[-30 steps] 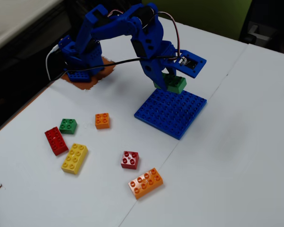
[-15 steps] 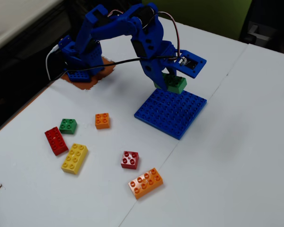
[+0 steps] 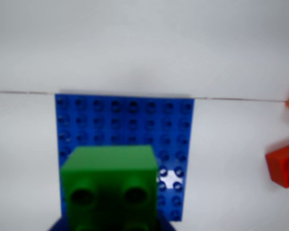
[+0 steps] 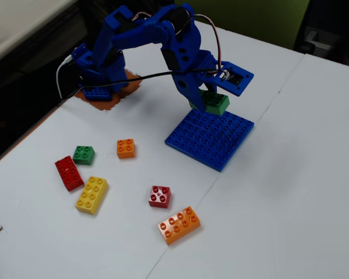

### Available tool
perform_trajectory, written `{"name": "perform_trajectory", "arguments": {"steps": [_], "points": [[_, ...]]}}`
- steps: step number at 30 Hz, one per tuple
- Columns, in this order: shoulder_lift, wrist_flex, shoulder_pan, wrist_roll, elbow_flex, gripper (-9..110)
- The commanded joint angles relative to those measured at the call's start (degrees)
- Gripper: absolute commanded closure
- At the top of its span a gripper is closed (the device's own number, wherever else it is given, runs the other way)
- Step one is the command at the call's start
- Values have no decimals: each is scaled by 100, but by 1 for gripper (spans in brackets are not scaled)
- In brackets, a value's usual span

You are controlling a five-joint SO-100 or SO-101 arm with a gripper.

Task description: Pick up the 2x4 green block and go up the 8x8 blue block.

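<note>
My blue gripper (image 4: 208,100) is shut on the 2x4 green block (image 4: 213,103) and holds it well above the 8x8 blue block (image 4: 212,138), which lies flat on the white table. In the wrist view the green block (image 3: 111,185) fills the lower middle, studs toward the camera, in front of the blue baseplate (image 3: 130,120). Only dark blue bits of the jaws show at the bottom edge beside the block.
Loose bricks lie on the table left of and in front of the baseplate: small green (image 4: 83,154), small orange (image 4: 125,148), red (image 4: 68,172), yellow (image 4: 92,195), small red (image 4: 159,196), long orange (image 4: 179,225). The wrist view shows a red brick (image 3: 284,165) at right.
</note>
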Motion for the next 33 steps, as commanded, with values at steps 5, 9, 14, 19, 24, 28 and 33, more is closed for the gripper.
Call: {"name": "perform_trajectory", "arguments": {"steps": [5, 9, 14, 19, 24, 28, 33], "points": [[70, -18, 79, -26, -237, 101], [53, -9, 79, -26, -246, 101], [53, 0, 88, -26, -246, 101], [53, 9, 88, -35, -246, 101], [62, 9, 105, -53, -246, 101], [62, 18, 105, -53, -246, 101], [70, 26, 97, -53, -246, 101]]}}
